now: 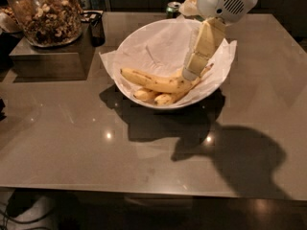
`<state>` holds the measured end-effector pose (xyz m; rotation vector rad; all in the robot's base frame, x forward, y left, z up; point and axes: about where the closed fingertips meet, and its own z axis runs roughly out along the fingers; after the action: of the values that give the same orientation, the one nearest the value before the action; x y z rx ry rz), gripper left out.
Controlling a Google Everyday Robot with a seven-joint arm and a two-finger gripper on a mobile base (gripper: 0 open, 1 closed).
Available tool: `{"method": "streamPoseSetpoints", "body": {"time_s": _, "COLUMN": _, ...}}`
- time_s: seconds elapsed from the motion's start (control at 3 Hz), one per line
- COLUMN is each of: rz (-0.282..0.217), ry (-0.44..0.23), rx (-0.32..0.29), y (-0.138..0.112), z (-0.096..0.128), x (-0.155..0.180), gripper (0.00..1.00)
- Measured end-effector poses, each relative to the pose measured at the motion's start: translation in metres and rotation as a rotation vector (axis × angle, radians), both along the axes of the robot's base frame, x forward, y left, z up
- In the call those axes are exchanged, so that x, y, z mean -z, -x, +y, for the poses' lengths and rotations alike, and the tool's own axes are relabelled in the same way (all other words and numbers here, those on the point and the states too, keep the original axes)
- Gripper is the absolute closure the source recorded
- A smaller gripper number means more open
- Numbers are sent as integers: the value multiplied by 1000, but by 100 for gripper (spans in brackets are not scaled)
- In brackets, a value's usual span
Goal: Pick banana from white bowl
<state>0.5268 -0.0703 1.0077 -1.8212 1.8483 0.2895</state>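
Camera view, single frame. Gripper (190, 74) is higher than the white bowl (204, 96), tip well clear of the banana (153, 82); the jaw state I cannot tell, since they read as one pale slab from this angle, and nothing looks to be held. Banana lies across the bowl on crinkled paper (158, 47), resting against two slimmer bananas (165, 98) on its near side.

Risks, as judged:
- Grasp near the end rather than the middle: the long fruit could pivot and slip out on lifting
- Paper caught along with the fruit would drag up and shift the bowl (the liner looks loose)
- Closing low could pinch a slim banana too, or take one instead
- Pushing down on the sloped wall may tip or slide the bowl on the smooth table (96, 143)

Approach looks off-centre; check contact before lifting
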Motion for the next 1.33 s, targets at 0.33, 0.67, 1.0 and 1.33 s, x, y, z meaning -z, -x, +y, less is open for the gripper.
{"method": "streamPoseSetpoints", "body": {"time_s": 0.33, "rz": -6, "ry": -19, "rx": 18, "y": 0, "z": -2, "x": 0, "gripper": 0}}
{"method": "streamPoseSetpoints", "body": {"time_s": 0.67, "rz": 36, "ry": -80, "rx": 25, "y": -17, "z": 10, "x": 22, "gripper": 0}}
{"method": "streamPoseSetpoints", "body": {"time_s": 1.0, "rz": 41, "ry": -83, "rx": 24, "y": -19, "z": 10, "x": 25, "gripper": 18}}
{"method": "streamPoseSetpoints", "body": {"time_s": 1.33, "rz": 41, "ry": -83, "rx": 24, "y": -19, "z": 10, "x": 25, "gripper": 37}}
